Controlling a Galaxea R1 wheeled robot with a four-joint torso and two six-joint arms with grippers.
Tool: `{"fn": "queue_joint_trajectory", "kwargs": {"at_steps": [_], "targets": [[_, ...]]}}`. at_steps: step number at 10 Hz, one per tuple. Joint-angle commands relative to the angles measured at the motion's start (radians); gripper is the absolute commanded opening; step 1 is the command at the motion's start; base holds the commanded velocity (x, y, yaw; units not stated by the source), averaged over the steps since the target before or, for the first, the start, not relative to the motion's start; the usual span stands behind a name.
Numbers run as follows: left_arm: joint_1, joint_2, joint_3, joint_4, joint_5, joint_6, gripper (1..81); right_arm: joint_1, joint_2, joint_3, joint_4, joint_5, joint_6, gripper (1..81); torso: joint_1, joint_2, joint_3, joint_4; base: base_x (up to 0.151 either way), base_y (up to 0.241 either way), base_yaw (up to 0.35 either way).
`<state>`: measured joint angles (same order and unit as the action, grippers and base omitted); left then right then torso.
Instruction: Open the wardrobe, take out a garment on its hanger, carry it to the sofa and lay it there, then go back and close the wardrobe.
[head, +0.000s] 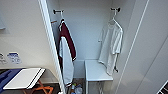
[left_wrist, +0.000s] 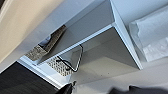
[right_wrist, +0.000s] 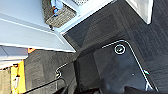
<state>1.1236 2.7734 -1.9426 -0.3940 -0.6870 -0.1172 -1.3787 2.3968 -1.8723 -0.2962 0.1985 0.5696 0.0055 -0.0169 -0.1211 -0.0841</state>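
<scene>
The wardrobe (head: 85, 25) stands open in front of me, its left door (head: 51, 45) swung out edge-on and its right door (head: 147, 50) open at the right. Inside on the right, the garment (head: 111, 45), a white T-shirt, hangs on its white hanger (head: 113, 20) from a dark hook. White fabric (left_wrist: 150, 37) lies close beside the wardrobe's inner shelf (left_wrist: 100, 50) in the left wrist view. Dark parts of my left gripper (left_wrist: 98, 90) sit at that picture's edge. My right gripper (right_wrist: 96, 90) hangs low over dark carpet (right_wrist: 100, 27).
A maroon jacket with white trim (head: 67, 40) hangs inside on the left. A white shelf block (head: 96, 71) fills the lower right of the wardrobe. A woven basket (right_wrist: 58, 16) sits on its floor. A white-topped board on orange legs (head: 23, 78) stands to the left.
</scene>
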Motion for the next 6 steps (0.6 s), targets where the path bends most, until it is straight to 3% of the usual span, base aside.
{"fn": "queue_joint_trajectory", "kwargs": {"at_steps": [1, 2, 4, 6], "targets": [[-0.135, 0.04, -0.032, -0.284, -0.264, 0.01, 81.1, 0.052, -0.045, 0.024, 0.002, -0.028, 0.003, 81.1, 0.0, 0.0, 0.0, 0.0, 0.0, 0.0, 0.0], [-0.133, 0.039, -0.036, -0.328, -0.317, 0.013, 81.1, 0.052, -0.043, 0.033, 0.0, -0.028, 0.003, 81.1, 0.0, 0.0, 0.0, 0.0, 0.0, 0.0, 0.0], [-0.109, 0.014, -0.053, -0.444, -0.352, 0.069, 81.1, 0.06, -0.034, 0.035, -0.001, -0.037, 0.003, 81.1, 0.0, 0.0, 0.0, 0.0, 0.0, 0.0, 0.0], [-0.068, -0.024, -0.081, -0.496, -0.396, 0.07, 81.1, 0.071, -0.023, 0.042, -0.004, -0.047, 0.003, 81.1, 0.0, 0.0, 0.0, 0.0, 0.0, 0.0, 0.0]]}}
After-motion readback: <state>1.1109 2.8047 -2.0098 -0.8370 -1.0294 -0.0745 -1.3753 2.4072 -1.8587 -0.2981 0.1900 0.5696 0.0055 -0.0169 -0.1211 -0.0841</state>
